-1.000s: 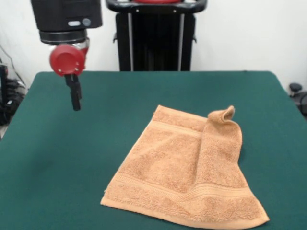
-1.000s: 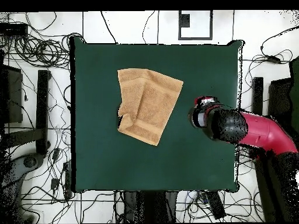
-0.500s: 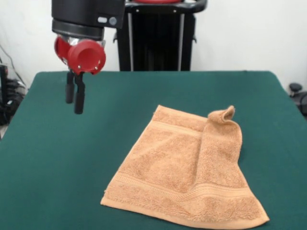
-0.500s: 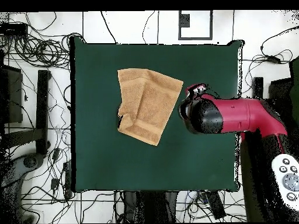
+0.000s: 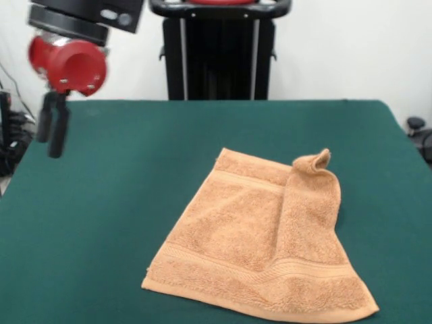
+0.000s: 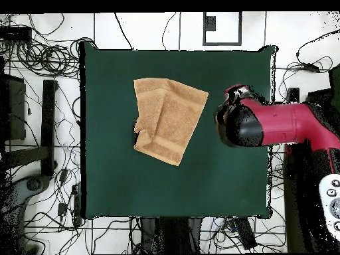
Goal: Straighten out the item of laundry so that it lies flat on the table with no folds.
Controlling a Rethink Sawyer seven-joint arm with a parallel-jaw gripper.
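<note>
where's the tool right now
In the front view the tool hangs above the table's left edge, well clear of the towel lying right of centre.

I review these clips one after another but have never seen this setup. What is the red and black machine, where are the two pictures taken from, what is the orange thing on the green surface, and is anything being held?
The red and black machine is a robot arm; its gripper is the pair of dark fingers hanging below the red part. One picture looks across the table toward the robot, the other looks straight down from above, where the arm reaches in from the right. On the green table lies a small orange-tan towel, the item to be flattened. One side of it is folded over onto the rest, with a corner curled up, so it is not flat yet. The gripper holds nothing: it hangs in the air off to one side, well apart from the towel, fingers wide open.
</note>
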